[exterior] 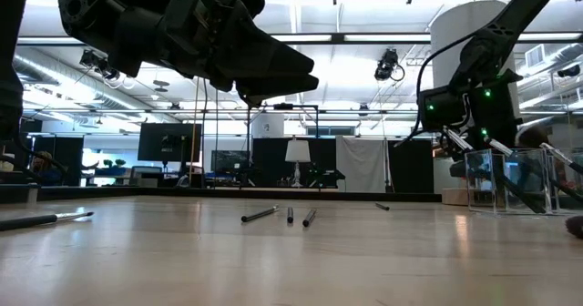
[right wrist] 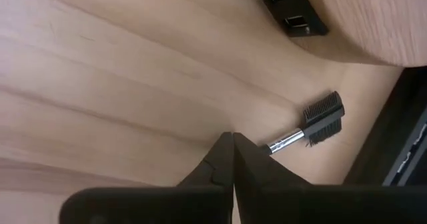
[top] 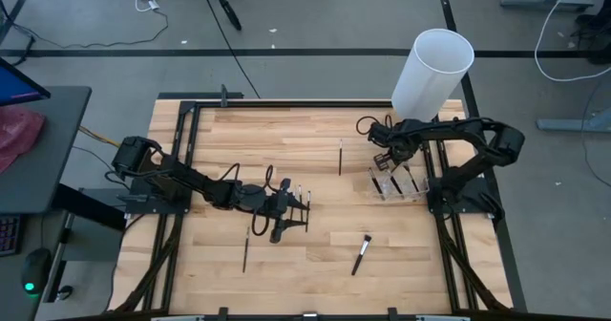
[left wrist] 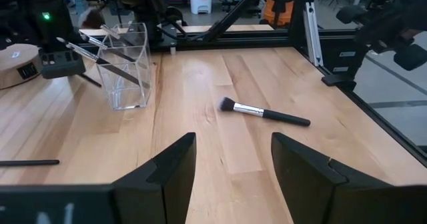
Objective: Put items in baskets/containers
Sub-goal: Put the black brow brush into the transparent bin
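The clear plastic holder stands at the right of the table with a few dark brushes leaning inside it. My right gripper hangs just over its far left side, pointing steeply down, shut on a thin brush. My left gripper hovers open near the table's middle, holding nothing. Loose on the wood lie a fluffy-headed brush, a dark stick and another stick. My right gripper holds the thin brush by its handle, which the shut fingers hide. The silver ferrule and comb-like head stick out sideways past the fingertips. The fingers come from above and lie across the brush.
A tall white cylinder on a round wooden base stands just beyond the holder at the far right. A black frame rims the table. Bare wood lies between the two grippers and along the near edge.
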